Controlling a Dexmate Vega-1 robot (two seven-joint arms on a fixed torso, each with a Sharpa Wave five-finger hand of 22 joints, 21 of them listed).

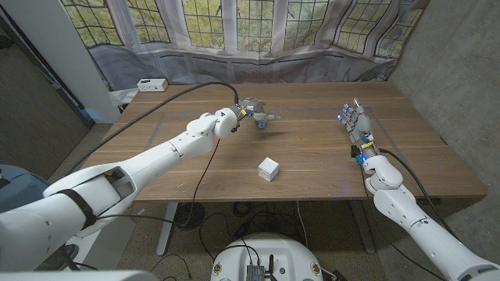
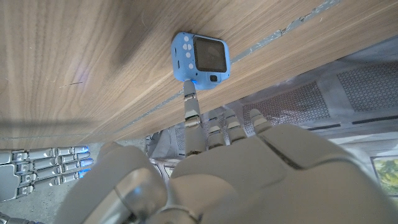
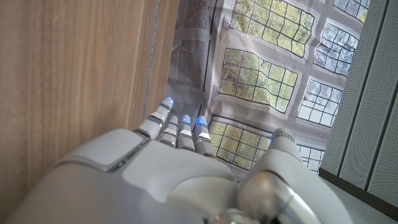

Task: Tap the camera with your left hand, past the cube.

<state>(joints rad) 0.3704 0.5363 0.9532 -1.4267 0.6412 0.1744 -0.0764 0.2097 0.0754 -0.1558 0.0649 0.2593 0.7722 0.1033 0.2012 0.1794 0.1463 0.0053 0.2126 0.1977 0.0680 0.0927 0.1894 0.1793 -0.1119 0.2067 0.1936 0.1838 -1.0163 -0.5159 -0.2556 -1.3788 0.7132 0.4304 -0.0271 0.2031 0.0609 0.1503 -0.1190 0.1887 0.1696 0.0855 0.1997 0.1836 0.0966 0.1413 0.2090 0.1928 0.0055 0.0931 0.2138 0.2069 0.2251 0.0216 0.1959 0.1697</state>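
Observation:
A small blue camera (image 2: 201, 57) with a dark screen lies on the wooden table (image 1: 312, 156), seen in the head view as a little blue-grey thing (image 1: 262, 121) at the middle back. My left hand (image 1: 249, 108) is reached out over it; one straight finger (image 2: 190, 102) touches the camera's edge, and the other fingers are curled in. A white cube (image 1: 269, 168) stands nearer the front, short of the camera and apart from both hands. My right hand (image 1: 355, 122) stands upright at the right, fingers straight and together, holding nothing.
A white box (image 1: 151, 84) sits at the table's back left corner. A black cable (image 1: 180, 94) runs over the table along my left arm. Curtained windows stand behind the far edge. My right hand (image 2: 37, 168) also shows in the left wrist view.

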